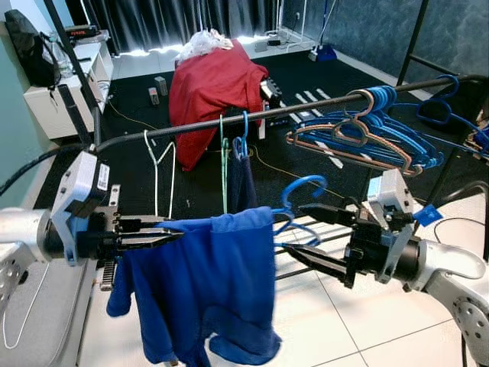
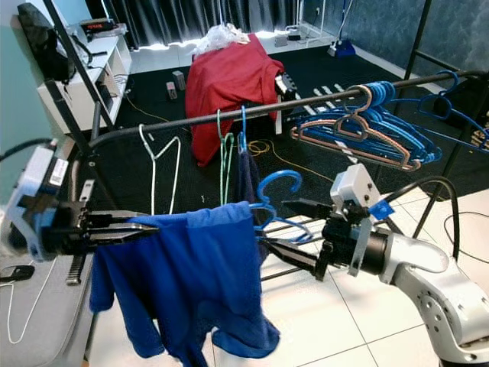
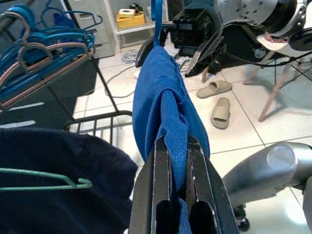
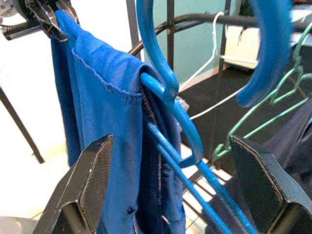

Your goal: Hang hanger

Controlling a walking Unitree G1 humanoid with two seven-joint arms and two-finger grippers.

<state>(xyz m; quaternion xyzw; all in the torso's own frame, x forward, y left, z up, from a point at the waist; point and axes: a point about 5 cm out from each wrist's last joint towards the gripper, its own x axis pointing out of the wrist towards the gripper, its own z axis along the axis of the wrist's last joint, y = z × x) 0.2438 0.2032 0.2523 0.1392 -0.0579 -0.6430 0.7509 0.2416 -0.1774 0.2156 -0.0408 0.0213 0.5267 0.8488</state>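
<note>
A blue garment (image 1: 206,283) hangs on a blue plastic hanger (image 1: 294,206), held up between the two arms just in front of a black clothes rail (image 1: 306,107). The left gripper (image 1: 157,235) has its two black fingers pressed together on one shoulder of the garment; in the left wrist view the blue cloth is pinched between the closed fingers (image 3: 163,185). The right gripper (image 1: 306,233) is spread wide, one finger above and one below the hanger's other end, near the hook; in the right wrist view the hanger's arm (image 4: 180,117) runs through the gap between the fingers without touching either one. The hanger's hook (image 1: 306,186) curls upward, below the rail and not on it.

On the rail hang a white wire hanger (image 1: 162,164), a green hanger (image 1: 225,164), a dark navy garment (image 1: 243,183) on a blue hook, and farther to the right a bunch of blue and brown hangers (image 1: 367,130). Behind the rail, on the dark carpet (image 1: 137,168), stands something draped in red cloth (image 1: 214,88) with a white bundle on top. A white shelf unit (image 1: 72,80) stands at the left.
</note>
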